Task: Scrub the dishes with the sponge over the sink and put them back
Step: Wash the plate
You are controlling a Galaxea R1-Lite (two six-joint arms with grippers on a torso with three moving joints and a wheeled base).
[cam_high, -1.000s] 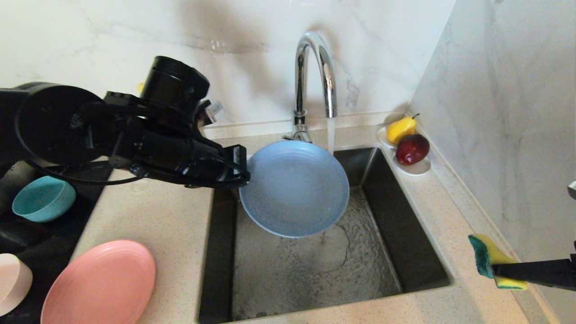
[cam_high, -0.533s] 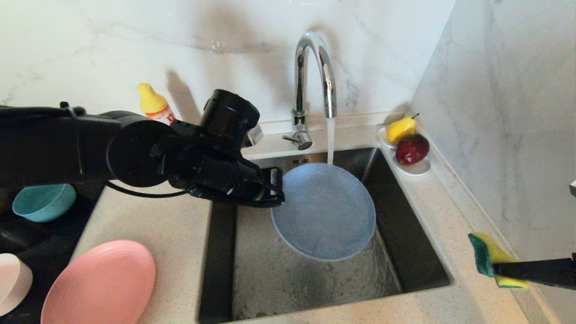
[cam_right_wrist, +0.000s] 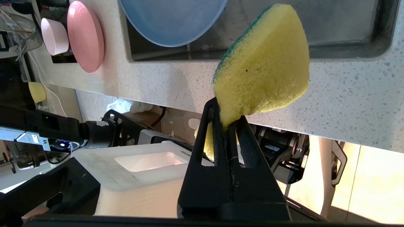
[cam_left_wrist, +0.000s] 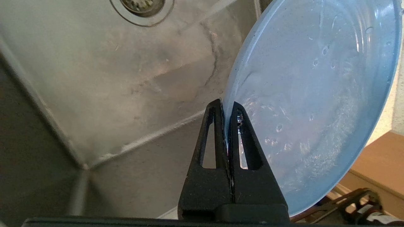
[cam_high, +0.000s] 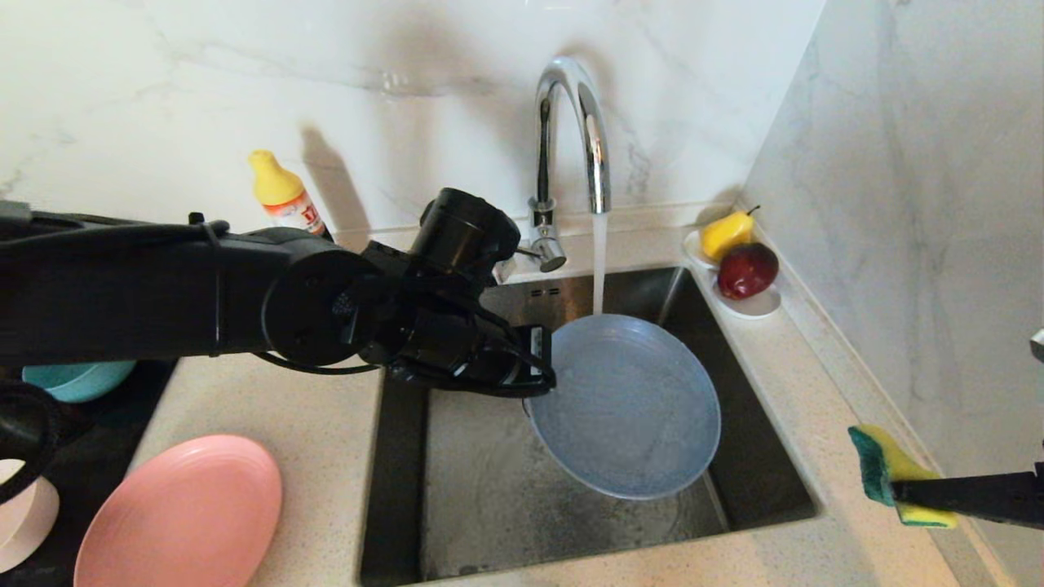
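Near edge, left: pink plate (cam_high: 179, 512) lies flat on the speckled table (cam_high: 269, 408), beside the sink's front-left corner. White bowl (cam_high: 24, 522) sits just left of it on a dark mat, partly cut off by the frame edge. Teal bowl (cam_high: 77, 379) farther back on the same mat, mostly hidden under the left arm.

Near edge, right: right gripper (cam_high: 897, 489) reaches in level from the right, over the table to the right of the sink. Jaws pinched on the sponge (cam_high: 885, 469), which sticks out ahead of them, yellow face toward the wall, green layer toward the sink. Sponge is clear of the table and well apart from the blue plate.

Middle: left arm stretches level across from the left, over the table, wrist out above the sink (cam_high: 489, 505). Left gripper (cam_high: 538, 379) points right; jaws pressed tight on the left rim of the blue plate (cam_high: 628, 408). Plate hangs above the basin on its right side, tilted, hollow face up, wet with droplets. Drain strainer (cam_left_wrist: 142, 4) shows in the left wrist view, off to the plate's side.

Far: water runs from the chrome tap (cam_high: 571, 147) onto the plate's back rim. Yellow-capped bottle (cam_high: 281, 196) stands by the wall behind the arm. White saucer (cam_high: 754, 303) at the sink's back-right corner carries a yellow fruit (cam_high: 726, 235) and a red fruit (cam_high: 746, 269), touching.
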